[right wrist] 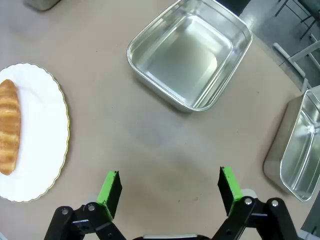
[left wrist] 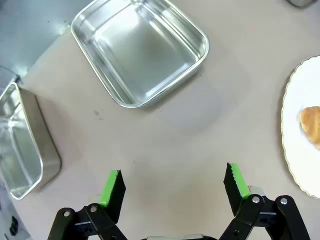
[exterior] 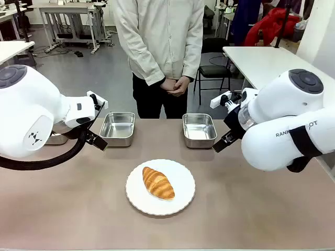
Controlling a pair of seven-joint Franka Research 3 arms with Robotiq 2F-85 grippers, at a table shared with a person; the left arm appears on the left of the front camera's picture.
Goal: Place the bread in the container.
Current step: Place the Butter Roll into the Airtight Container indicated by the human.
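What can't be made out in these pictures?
Front view: the left arm hides most of the leftmost tray.
Left wrist view: the right edge cuts off the croissant and its plate.
Right wrist view: the right edge cuts off the outer tray.

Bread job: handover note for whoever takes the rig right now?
Left gripper: open, empty, hovering near the left steel tray.
Right gripper: open, empty, hovering near the right steel tray.
Bread: lying on the white plate, between both arms.
Done: nothing yet; both trays are empty.
Left: grasp the bread and set it in a tray.
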